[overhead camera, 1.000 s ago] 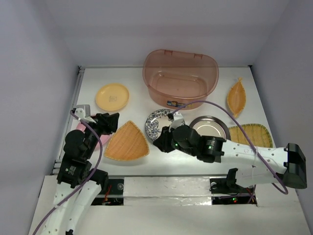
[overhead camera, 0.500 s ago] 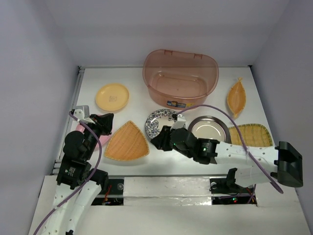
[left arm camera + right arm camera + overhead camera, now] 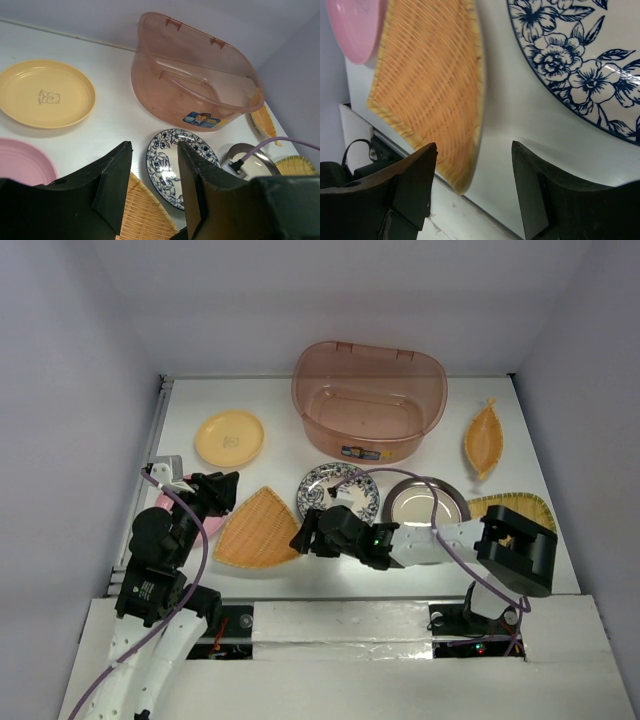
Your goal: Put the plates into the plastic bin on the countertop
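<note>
The reddish plastic bin (image 3: 368, 400) stands at the back of the white countertop (image 3: 275, 410) with nothing in it. Around it lie a yellow plate (image 3: 230, 438), an orange woven triangle (image 3: 260, 530), a blue-white floral plate (image 3: 335, 490), a metal plate (image 3: 428, 502), a leaf-shaped plate (image 3: 483, 440) and a woven rectangle (image 3: 510, 505). The pink plate (image 3: 212, 524) is mostly hidden under the left arm. My right gripper (image 3: 474, 146) is open, low over the triangle's (image 3: 430, 80) near right corner, beside the floral plate (image 3: 580, 65). My left gripper (image 3: 152, 147) is open and holds nothing, above the pink plate (image 3: 22, 160).
Pale walls close in the countertop on three sides. The right arm's purple cable (image 3: 440, 540) loops over the metal plate. The table's near edge (image 3: 340, 605) runs just in front of the right gripper.
My right gripper has opened and slid left from the floral plate to the triangle's corner, its forearm swinging round. The left gripper narrowed, then widened again, staying in place.
</note>
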Available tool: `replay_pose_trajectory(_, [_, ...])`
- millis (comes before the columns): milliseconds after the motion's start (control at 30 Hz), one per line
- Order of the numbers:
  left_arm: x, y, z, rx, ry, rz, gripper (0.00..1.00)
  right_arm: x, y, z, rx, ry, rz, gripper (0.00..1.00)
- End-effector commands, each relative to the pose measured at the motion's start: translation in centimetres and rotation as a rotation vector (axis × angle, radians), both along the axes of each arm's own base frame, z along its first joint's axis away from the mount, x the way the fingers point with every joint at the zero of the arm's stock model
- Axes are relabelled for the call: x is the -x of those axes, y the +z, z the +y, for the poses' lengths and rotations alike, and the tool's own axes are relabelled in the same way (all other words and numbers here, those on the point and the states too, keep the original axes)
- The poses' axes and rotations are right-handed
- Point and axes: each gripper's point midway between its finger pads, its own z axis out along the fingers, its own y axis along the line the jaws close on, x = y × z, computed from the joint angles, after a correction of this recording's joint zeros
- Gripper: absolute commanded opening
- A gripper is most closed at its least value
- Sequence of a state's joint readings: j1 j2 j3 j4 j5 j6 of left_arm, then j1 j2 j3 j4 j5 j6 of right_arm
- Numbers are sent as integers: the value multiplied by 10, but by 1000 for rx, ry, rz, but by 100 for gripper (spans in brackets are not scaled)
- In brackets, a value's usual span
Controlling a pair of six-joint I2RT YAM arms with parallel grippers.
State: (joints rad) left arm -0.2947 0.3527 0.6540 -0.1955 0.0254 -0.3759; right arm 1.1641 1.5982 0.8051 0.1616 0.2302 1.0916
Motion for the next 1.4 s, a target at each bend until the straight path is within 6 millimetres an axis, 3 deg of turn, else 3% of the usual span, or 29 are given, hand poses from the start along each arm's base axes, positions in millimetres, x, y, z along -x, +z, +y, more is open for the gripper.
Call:
replay_pose_trajectory(0, [4, 15, -2, 14, -17, -50, 39, -6, 13, 20, -95, -1, 12, 67])
replay_pose_trajectory(300, [4, 15, -3, 13, -25, -52, 39, -10, -15, 27, -114, -11, 75, 59])
replay_pose_trajectory(467, [3, 15, -4, 12, -25, -51, 39, -11, -14, 24, -146, -33, 72, 48])
replay_pose_trajectory(600, [3, 14, -3, 11, -22, -48, 39, -12, -9, 23, -162, -41, 61, 30])
replay_pose_trajectory(633, [3, 14, -3, 11, -22, -46, 39, -12, -5, 22, -171, -41, 56, 20])
replay_pose_trajectory(733, [2, 14, -3, 11, -17, -48, 39, -11, 5, 16, -186, -47, 43, 6])
replay_pose_trajectory(800, [2, 14, -2, 11, -13, -46, 39, -9, 14, 10, -193, -49, 31, 2])
replay_pose_trajectory(967, [2, 15, 1, 10, 4, -45, 39, -7, 70, -8, -238, -28, -74, 0])
replay_pose_trajectory(1000, [2, 16, 3, 10, 13, -45, 39, -10, 96, -18, -256, -49, -118, 0])
replay_pose_trajectory(1033, [2, 16, 5, 9, 22, -42, 39, -13, 109, -26, -248, -67, -154, 0])
replay_pose_trajectory(1100, [1, 16, 13, 13, 71, -41, 39, -31, 128, -54, -173, -147, -249, 0])
replay_pose_trajectory(1133, [1, 16, 14, 13, 75, -39, 39, -39, 160, -67, -206, -176, -306, 0])
replay_pose_trajectory(1300, [1, 17, 12, 16, 62, -43, 40, -102, 223, -148, -203, -340, -505, 0])
replay_pose_trajectory(1333, [1, 16, 11, 16, 61, -43, 40, -110, 232, -159, -191, -364, -534, 0])
replay_pose_trajectory(1367, [1, 16, 11, 16, 59, -42, 40, -119, 254, -168, -178, -378, -589, 0])
